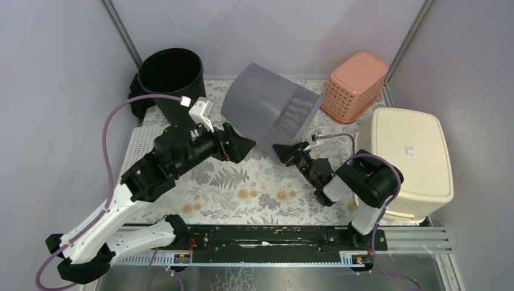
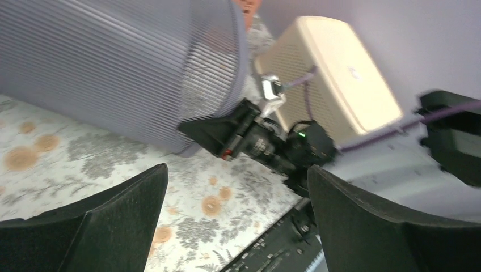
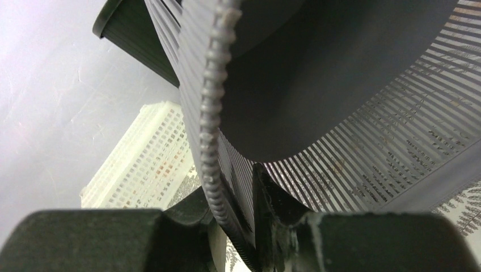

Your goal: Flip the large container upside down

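Large container: you are looking at the grey slatted large container (image 1: 267,109) tilting steeply on the fern-print mat (image 1: 242,188). Its closed base is pointing up toward the back left and its open mouth is facing down toward the right arm.
Right gripper: your right gripper (image 1: 283,150) is gripping the lowest part of the rim. One finger is sitting outside the slats and the other inside the mouth, with the wall pinched between them.
Left gripper: your left gripper (image 1: 247,144) is hovering just beside the container's near-left flank. Its fingers are standing wide apart, holding nothing, and they are not touching the slats.
Rim and mat: in the left wrist view the low edge of the rim is lying at or just above the mat, and you cannot tell which.
Back left corner: a black bucket (image 1: 170,73) is standing upright with its mouth open upward.
Back right: a pink basket (image 1: 354,85) is sitting near the container's mouth, apart from it.
Right edge: a cream bin (image 1: 409,157) is showing a flat closed top, just beside your right arm.
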{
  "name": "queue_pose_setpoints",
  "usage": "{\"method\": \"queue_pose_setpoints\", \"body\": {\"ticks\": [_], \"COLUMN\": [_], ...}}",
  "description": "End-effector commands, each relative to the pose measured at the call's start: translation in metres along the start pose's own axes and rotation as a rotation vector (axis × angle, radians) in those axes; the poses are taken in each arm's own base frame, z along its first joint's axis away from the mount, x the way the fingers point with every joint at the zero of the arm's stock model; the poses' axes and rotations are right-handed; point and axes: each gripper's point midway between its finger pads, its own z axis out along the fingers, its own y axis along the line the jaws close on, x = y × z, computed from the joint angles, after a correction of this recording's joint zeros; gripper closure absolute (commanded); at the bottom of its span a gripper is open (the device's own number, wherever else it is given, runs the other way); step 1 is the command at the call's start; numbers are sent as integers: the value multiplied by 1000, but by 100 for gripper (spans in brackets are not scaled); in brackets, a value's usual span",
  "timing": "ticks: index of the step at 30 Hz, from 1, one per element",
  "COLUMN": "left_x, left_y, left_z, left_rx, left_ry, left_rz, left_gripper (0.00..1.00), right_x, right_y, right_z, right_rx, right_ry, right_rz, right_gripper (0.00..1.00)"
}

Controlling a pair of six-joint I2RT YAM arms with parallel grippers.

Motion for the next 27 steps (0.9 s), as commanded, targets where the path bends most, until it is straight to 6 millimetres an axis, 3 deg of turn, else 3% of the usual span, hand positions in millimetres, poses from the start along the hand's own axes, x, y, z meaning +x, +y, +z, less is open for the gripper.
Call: {"method": "queue_pose_setpoints", "body": {"ticks": [1,3,7,9,12,16,22,27], "left_x": [-29,-34,-43,-49,-59,-74,-114,-129], "left_y": [52,78,115,118,111,96,55,36], "left_z": [0,2,9,6,-3,-16,-48,-68], "left_rx": [-310,-423,-439,-408,-385,-361,-278,-240], "left_ry": [-128,-148,-113,-116,-127,-145,-223,-258], "left_rz": [18,18,-50,-73,-70,-63,-51,-42], "left_gripper": [0,0,0,0,0,0,0,0], "right_x": [22,24,26,28,24,-8,-49,-87], "right_y": [-26,-14,20,36,67,121,197,239], "right_z": [-20,-21,-32,-36,-36,-31,-25,-23], "right_rx": [88,32,-124,-177,-250,-359,-552,-612], "right_ry": [45,71,147,225,338,398,468,459], "right_rz": [48,26,12,28,21,29,174,270], "right_gripper": [95,96,100,100,100,100,100,100]}}
